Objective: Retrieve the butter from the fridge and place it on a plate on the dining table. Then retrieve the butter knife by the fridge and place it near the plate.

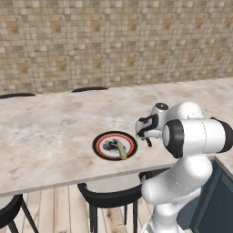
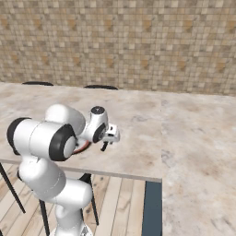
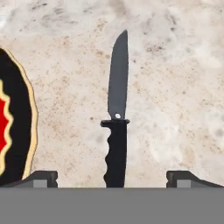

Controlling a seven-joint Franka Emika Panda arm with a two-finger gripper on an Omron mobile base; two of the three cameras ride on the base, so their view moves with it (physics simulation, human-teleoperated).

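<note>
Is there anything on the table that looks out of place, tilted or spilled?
Nothing stands out. The butter lies on the plate, nothing is spilled, and the butter knife lies flat on the dining table beside the plate, apart from its rim. The gripper hangs open over the knife's handle.

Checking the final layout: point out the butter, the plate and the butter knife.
butter [image 1: 121, 149], left base view, middle of the stick.
plate [image 1: 101, 139], left base view, black rim.
butter knife [image 3: 117, 153], hand view, handle.
</note>
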